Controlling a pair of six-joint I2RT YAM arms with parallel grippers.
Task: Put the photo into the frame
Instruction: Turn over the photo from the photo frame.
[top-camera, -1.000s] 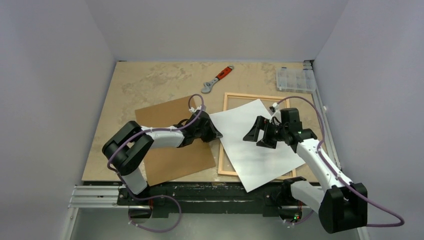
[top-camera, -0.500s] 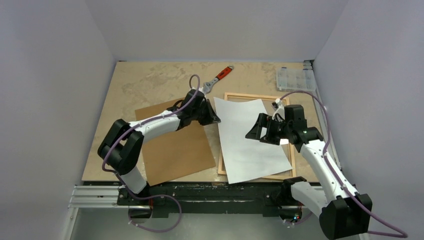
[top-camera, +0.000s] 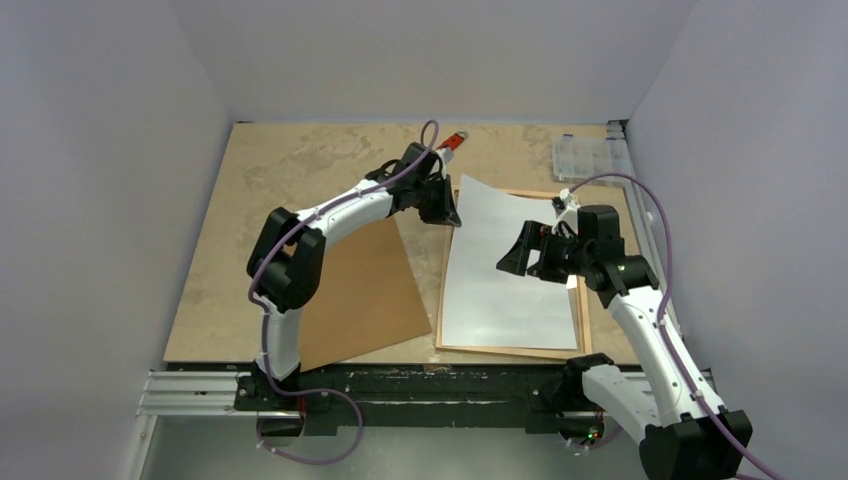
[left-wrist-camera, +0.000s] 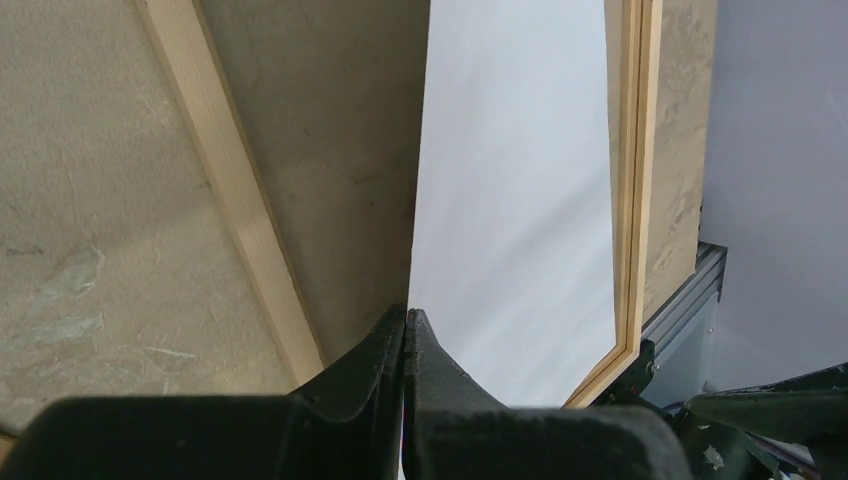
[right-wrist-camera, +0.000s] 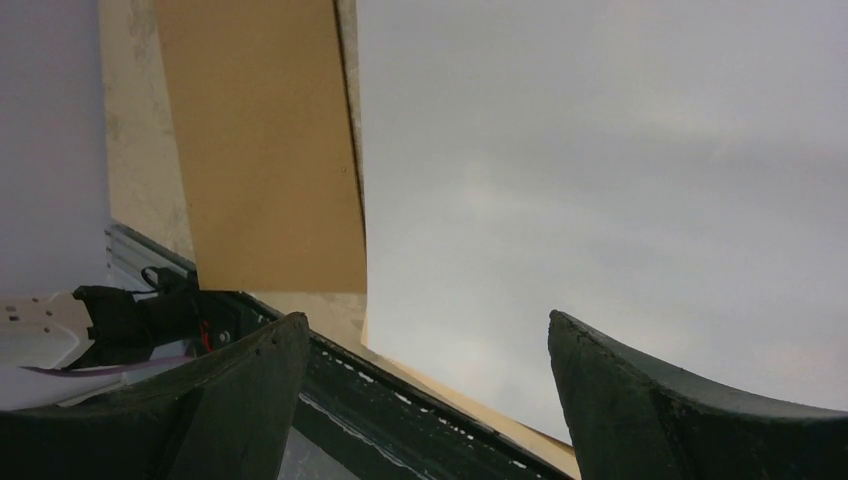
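Two arms worked over one sheet. Within the last second the left gripper, pinched shut on the left edge of the photo near its far corner, had swung that corner away from the bases. This turned the print, white back up, from skewed to nearly square over the frame. Seating looked close, though the far-left corner sat lifted past the far rail. The right gripper hovered wide open above the sheet, holding nothing. A brown backing board lay left of the frame. A wrench lay just behind the left gripper, and a clear box sat at the far right.
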